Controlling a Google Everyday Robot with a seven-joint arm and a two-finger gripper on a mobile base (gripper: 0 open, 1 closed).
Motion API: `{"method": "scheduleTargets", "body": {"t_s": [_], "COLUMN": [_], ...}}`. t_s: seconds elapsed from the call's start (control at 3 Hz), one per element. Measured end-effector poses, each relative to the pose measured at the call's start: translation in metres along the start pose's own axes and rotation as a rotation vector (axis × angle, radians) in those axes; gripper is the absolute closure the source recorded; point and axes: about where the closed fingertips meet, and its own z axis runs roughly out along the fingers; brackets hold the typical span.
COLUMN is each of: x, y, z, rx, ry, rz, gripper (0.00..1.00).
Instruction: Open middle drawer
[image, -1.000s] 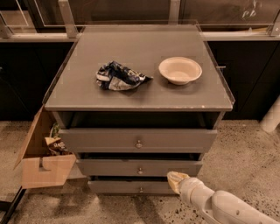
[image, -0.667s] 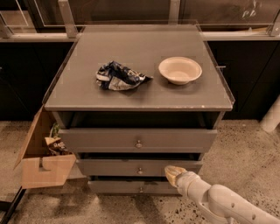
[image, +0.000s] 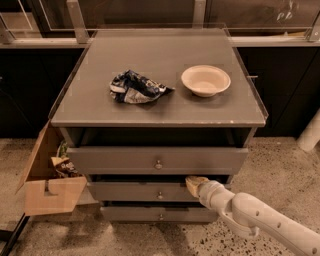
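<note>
1. Lower left: a cardboard box (image: 50, 192) beside the cabinet.
2. Lower centre: the middle drawer (image: 135, 192), hardly pulled out.
3. Right of its knob (image: 160, 195), the gripper (image: 196, 183) has climbed to the drawer's top edge; whether it grips cannot be told. A pull looks close.

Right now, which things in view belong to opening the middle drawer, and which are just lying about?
For the job:
middle drawer
its knob
gripper, at that drawer's top edge

Lying about:
crumpled wrapper and bowl on the cabinet top
top drawer
bottom drawer
cardboard box beside the cabinet
</note>
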Motion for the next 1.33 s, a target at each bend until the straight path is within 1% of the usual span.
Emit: {"method": "scheduleTargets", "body": {"t_s": [0.67,1.33], "x": [0.010,0.009], "y": [-0.007,-0.019], "z": [0.013,0.023], "rx": [0.035,0.079], "ry": [0.026,0.024], "rz": [-0.001,-0.018], "gripper": [1.00,1.00]}}
